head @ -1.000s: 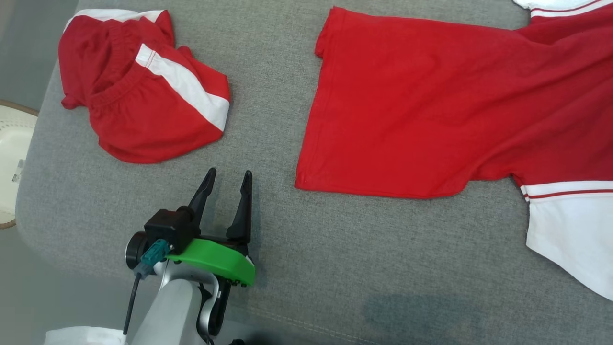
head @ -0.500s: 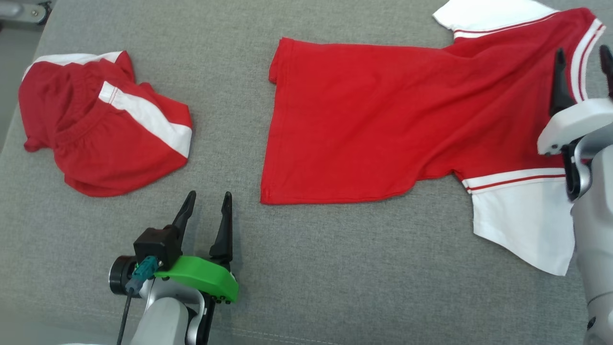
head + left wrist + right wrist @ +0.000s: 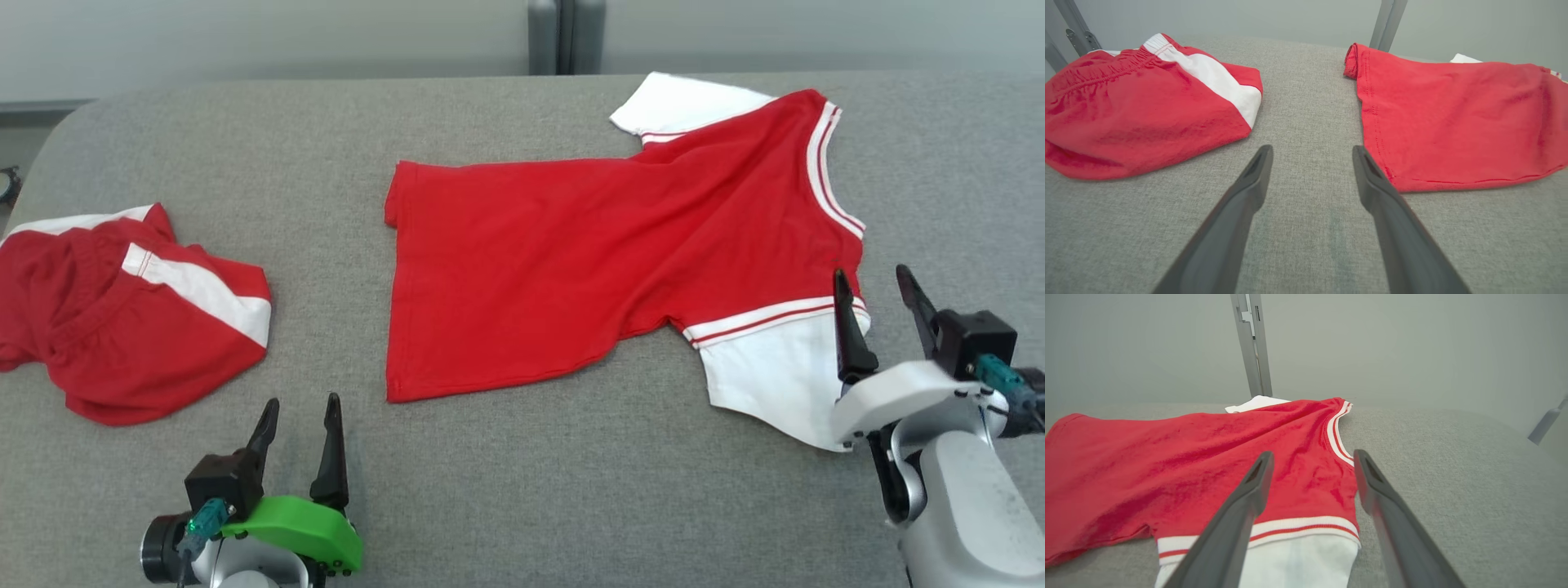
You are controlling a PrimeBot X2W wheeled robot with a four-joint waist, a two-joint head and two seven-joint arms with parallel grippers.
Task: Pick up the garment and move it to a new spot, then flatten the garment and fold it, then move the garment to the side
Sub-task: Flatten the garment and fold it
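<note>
A red T-shirt [image 3: 571,269] with white sleeves lies spread on the grey table [image 3: 522,490], its hem to the left and its collar to the right. It also appears as the red T-shirt [image 3: 1453,122] in the left wrist view and as the red T-shirt [image 3: 1188,465] in the right wrist view. My right gripper [image 3: 870,271] stands open at the near white sleeve [image 3: 767,376], holding nothing; between the tips of the right gripper [image 3: 1313,453] I see the shoulder. My left gripper [image 3: 302,400] is open and empty over bare table, and the left gripper [image 3: 1311,149] points between the shirt's hem and the shorts.
Crumpled red shorts [image 3: 122,327] with a white stripe lie at the table's left; the red shorts [image 3: 1139,110] sit left of my fingers. A grey metal post [image 3: 563,37] stands behind the far edge. The table's far left corner is rounded.
The head camera has tilted up, so the whole picture shifted down and left. My right gripper came into view, open, and drew back from the shirt's collar to the near sleeve.
</note>
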